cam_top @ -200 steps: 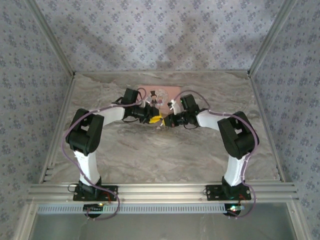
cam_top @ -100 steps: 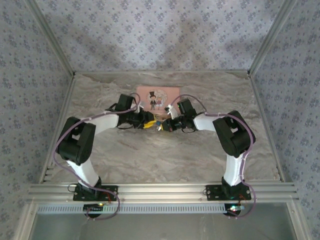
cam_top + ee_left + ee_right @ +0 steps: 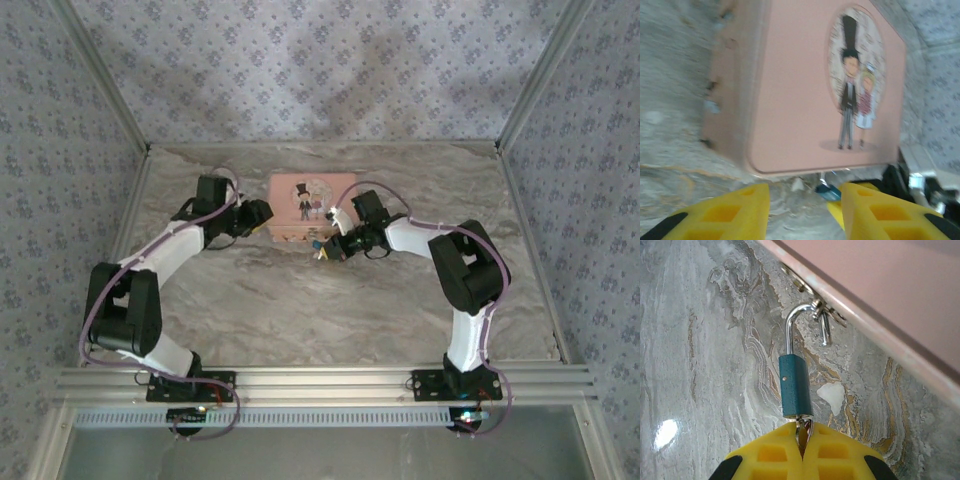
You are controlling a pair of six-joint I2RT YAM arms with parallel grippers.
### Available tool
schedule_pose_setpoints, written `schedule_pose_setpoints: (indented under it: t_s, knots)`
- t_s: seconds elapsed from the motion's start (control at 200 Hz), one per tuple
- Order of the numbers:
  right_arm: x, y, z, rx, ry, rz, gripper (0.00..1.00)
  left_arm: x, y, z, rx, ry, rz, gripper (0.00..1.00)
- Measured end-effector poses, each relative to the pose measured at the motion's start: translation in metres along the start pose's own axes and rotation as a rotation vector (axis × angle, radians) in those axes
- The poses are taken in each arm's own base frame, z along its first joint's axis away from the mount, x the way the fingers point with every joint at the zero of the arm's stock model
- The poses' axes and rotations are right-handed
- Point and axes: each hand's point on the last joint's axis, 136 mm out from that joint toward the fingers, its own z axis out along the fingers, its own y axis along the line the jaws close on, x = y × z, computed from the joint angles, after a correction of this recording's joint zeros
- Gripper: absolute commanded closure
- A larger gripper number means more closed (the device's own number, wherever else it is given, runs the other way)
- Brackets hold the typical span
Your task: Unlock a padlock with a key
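Pink tin (image 3: 312,205), cartoon couple on the lid, lies flat on the marbled table (image 3: 330,320); every position below is taken from it. Padlock (image 3: 795,386): small teal body, on the table just off the tin's near long edge, near its middle, body pointing away from the tin. Silver shackle (image 3: 789,327) arches from the body to the tin's edge and hooks into the small metal latch fitting (image 3: 823,322) there (whether the shackle's free end is seated or sprung, I cannot tell). Right gripper (image 3: 802,442) sits on the near side of the tin, in line with the padlock. Its yellow fingers (image 3: 770,455) are pressed together, pinching the key (image 3: 803,427), a sliver of silver at the padlock end farthest from the tin. Left gripper (image 3: 802,197): in the top view it lies just beside the tin's left end. Its yellow fingers (image 3: 725,215) are spread, with nothing held between them, short of the tin's edge and not touching it. From the left wrist camera the padlock is a teal scrap under the tin's near edge, blurred.
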Motion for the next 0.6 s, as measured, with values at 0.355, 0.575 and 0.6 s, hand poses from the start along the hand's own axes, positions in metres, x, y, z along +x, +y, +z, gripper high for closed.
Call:
schedule_pose_setpoints:
  t_s: [0.355,0.575,0.6]
  knots:
    - [0.004,0.002,-0.003,0.000,0.045,-0.084,1.00,-0.041,0.020,0.043,-0.086,-0.011,0.017,0.55]
    - [-0.002,0.006,0.002,0.029,0.070,-0.196,1.00,-0.037,0.025,0.059,-0.080,0.022,0.011,0.55]
    - [-0.005,0.008,0.003,0.027,0.068,-0.214,1.00,-0.037,0.024,0.060,-0.076,0.021,0.015,0.55]
